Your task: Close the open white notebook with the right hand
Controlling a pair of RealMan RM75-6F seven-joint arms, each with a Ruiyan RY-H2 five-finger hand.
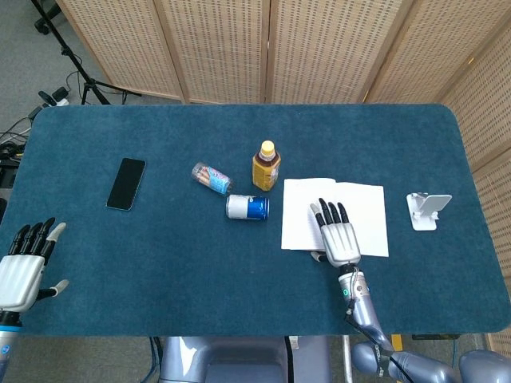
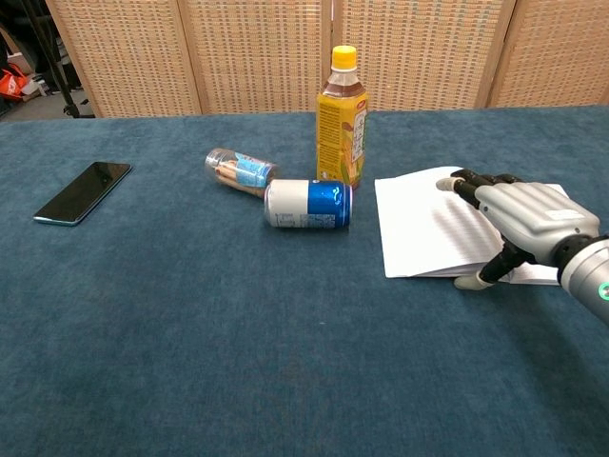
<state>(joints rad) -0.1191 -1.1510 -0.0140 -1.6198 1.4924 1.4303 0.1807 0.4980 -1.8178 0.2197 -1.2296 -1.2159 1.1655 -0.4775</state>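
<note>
The white notebook lies open and flat on the blue table, right of centre. My right hand is palm down over its middle near the front edge, fingers straight and slightly apart, holding nothing. Its thumb tip sits at the notebook's near edge. Whether the palm touches the paper is unclear. My left hand hovers at the table's front left corner, fingers spread and empty; only the head view shows it.
A yellow drink bottle stands just left of the notebook's far corner. A blue-and-white can and a clear tube lie beside it. A black phone is at left, a white stand at right.
</note>
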